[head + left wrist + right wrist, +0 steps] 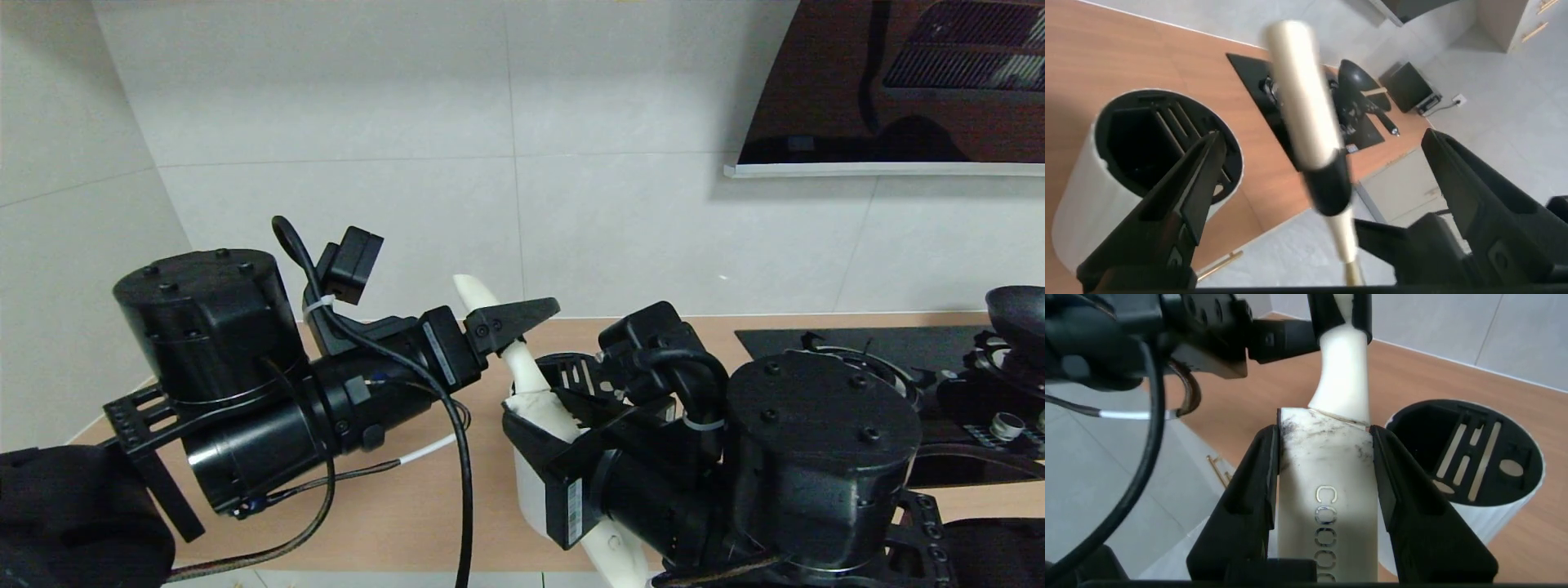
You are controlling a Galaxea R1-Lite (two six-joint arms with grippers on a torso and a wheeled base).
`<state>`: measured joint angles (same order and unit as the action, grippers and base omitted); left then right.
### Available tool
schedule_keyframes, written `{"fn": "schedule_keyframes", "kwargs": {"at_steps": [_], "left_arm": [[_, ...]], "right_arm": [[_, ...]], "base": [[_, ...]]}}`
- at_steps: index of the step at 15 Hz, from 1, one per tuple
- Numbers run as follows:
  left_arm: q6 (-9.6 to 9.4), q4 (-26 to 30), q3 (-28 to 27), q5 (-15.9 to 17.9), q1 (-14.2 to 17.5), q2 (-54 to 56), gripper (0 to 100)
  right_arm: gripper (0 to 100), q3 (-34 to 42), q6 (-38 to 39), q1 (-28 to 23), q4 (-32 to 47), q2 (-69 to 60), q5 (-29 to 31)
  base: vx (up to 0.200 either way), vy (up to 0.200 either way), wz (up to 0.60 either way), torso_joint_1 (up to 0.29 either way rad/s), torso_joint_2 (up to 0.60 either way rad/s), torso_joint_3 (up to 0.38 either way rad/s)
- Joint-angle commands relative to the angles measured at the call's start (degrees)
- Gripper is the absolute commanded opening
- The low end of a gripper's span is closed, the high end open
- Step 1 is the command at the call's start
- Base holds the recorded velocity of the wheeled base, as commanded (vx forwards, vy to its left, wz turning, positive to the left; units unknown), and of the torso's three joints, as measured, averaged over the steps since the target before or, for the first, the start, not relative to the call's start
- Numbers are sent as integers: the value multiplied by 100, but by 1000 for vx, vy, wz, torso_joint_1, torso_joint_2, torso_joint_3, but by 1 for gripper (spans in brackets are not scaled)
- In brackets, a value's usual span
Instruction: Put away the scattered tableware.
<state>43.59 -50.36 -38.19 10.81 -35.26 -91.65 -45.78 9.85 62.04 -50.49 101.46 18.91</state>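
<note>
While the right tool [1327, 457] clenches the broad end of the white utensil [1343, 367], its handle rises between the spread prongs of the released left tool [1323, 139] | holder [1511, 508] stands on the desk [392, 506] just beside | I judge the right arm nearer.

A cream kitchen knife, a white black-lined holder [1503, 518], a tan wood-grain counter [384, 514].

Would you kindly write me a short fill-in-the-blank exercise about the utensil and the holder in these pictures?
1. The white utensil is clamped between the fingers of the robot's ___ gripper.
2. The holder stands on a ___ countertop.
3. The stove farther along the countertop is ___ in colour.
Missing words: right; wooden; black.
</note>
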Motion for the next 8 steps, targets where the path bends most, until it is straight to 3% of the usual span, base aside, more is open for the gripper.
{"fn": "schedule_keyframes", "kwargs": {"at_steps": [1, 2, 8], "left_arm": [[0, 0, 5, 0, -34, 7, 100], [0, 0, -4, 0, -34, -11, 0], [9, 0, -13, 0, -34, -20, 0]], "right_arm": [[0, -2, -1, 1, -4, 14, 8], [0, -2, -1, 1, -4, -4, 8], [0, -2, -1, 1, -4, -21, 122]], "base": [[0, 0, 0, 0, 0, 0], [0, 0, 0, 0, 0, 0], [0, 0, 0, 0, 0, 0]]}}
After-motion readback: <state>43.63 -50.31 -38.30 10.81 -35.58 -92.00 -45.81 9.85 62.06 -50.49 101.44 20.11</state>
